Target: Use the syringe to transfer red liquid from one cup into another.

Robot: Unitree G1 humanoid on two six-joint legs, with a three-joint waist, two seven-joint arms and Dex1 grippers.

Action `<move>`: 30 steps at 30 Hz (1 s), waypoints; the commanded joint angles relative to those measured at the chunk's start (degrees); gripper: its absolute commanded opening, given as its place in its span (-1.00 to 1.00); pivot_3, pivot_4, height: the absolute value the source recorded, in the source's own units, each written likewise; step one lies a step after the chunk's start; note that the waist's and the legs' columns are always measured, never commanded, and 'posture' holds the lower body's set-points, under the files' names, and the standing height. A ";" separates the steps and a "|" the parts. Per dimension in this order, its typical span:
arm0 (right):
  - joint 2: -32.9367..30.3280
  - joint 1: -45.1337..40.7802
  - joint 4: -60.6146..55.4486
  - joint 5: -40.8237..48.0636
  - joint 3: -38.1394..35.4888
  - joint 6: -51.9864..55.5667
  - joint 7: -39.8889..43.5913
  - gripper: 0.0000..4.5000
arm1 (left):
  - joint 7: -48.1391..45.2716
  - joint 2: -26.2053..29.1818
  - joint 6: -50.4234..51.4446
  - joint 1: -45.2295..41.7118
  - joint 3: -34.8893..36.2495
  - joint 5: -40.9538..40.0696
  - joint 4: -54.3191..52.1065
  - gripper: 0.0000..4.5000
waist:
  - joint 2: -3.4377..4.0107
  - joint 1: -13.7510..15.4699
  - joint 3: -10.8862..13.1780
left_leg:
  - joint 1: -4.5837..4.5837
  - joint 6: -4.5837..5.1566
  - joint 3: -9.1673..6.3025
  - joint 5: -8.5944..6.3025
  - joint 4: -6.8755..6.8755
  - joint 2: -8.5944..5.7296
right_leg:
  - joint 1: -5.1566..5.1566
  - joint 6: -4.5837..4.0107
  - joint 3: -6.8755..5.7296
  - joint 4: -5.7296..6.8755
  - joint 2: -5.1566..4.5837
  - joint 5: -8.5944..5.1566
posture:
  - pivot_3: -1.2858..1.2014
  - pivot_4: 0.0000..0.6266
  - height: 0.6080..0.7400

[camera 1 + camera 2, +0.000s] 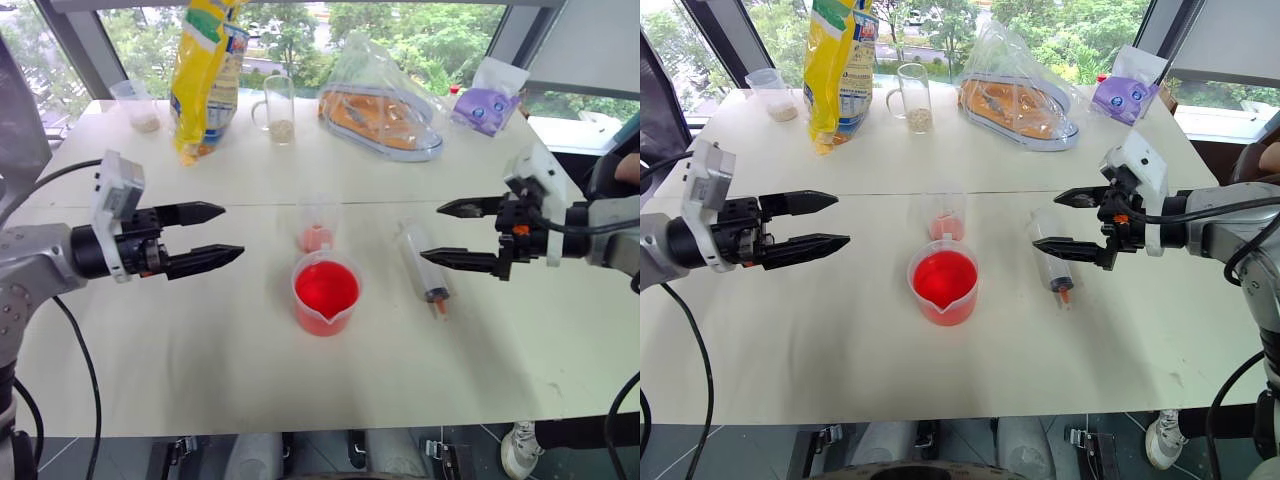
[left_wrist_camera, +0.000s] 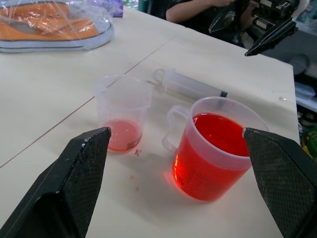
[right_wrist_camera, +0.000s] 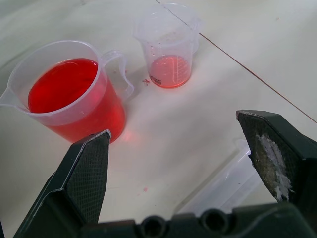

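Where the head view looks down on the white table [image 1: 200, 380]: left gripper [image 1: 208, 237] and right gripper [image 1: 452, 233] spread wide, empty; syringe [image 1: 424, 266] flat under the right one, beside the spouted beaker [image 1: 326, 293] of red liquid [image 1: 326, 287]; from the left wrist: small cup [image 2: 122, 113] just beside the beaker, thin pink layer inside; from the right wrist: syringe barrel between parted fingers [image 3: 85, 176].

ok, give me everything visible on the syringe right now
The syringe is a large clear plastic barrel lying flat on the pale table, untouched. A black plunger seal sits near its orange-red tip, which points toward the robot; the finger-ring end lies farther away. No red fill is visible in the barrel. It rests to the right of the spouted beaker of red liquid, apart from it, and beneath the open right hand, which hangs above it without contact.
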 commanded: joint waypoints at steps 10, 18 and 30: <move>-0.89 -0.87 -0.22 0.14 -1.26 -1.04 0.05 0.97 | 0.12 0.27 -0.82 -2.27 1.51 -1.85 -0.27 0.96 | 0.00 0.00 0.00 | 0.01 0.00 0.00 0.00 0.00 0.00 | 0.01 0.02 0.00 0.01 0.00 0.01 | 0.03 -0.52 1.00; -1.09 -0.63 -0.05 -0.10 -1.01 -0.98 0.14 0.97 | 0.75 0.25 -1.10 -2.74 0.90 -1.83 -0.07 0.96 | 0.00 0.01 0.00 | 0.02 0.00 0.00 0.00 0.01 -0.01 | 0.02 0.02 0.00 0.02 0.01 0.01 | 0.03 -0.52 1.00; -0.96 -12.30 4.69 -2.44 9.97 15.63 -6.69 0.97 | 0.85 -1.86 -2.38 -4.96 -2.48 -0.31 0.80 0.96 | 0.00 -0.14 0.00 | 0.13 -0.01 0.04 0.01 0.01 -0.01 | 0.06 -0.10 0.06 0.05 0.01 -0.05 | 0.03 -0.52 1.00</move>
